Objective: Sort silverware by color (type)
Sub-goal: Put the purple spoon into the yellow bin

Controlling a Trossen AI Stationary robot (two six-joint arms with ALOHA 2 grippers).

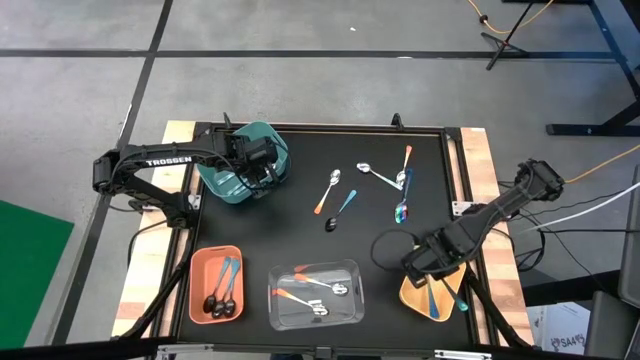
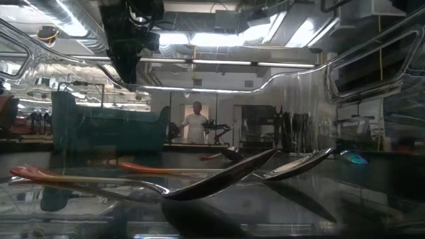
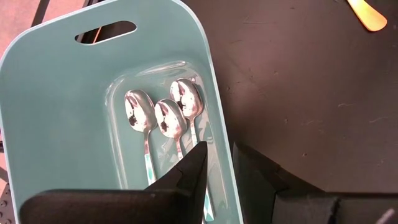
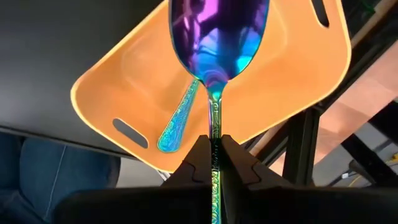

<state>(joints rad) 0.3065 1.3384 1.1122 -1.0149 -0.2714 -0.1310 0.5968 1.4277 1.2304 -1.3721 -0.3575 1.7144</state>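
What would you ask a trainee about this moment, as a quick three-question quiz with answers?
1. True or false: the right gripper is empty.
2. How many silver spoons lie in the teal bin? A: one. B: three. C: six.
3. Fill in: the purple-bowled spoon hangs over the ___ bin.

Key
1. False: it is shut on the teal handle of the purple-bowled spoon.
2. B.
3. Yellow: the yellow bin lies right under the spoon and already holds another teal handle.
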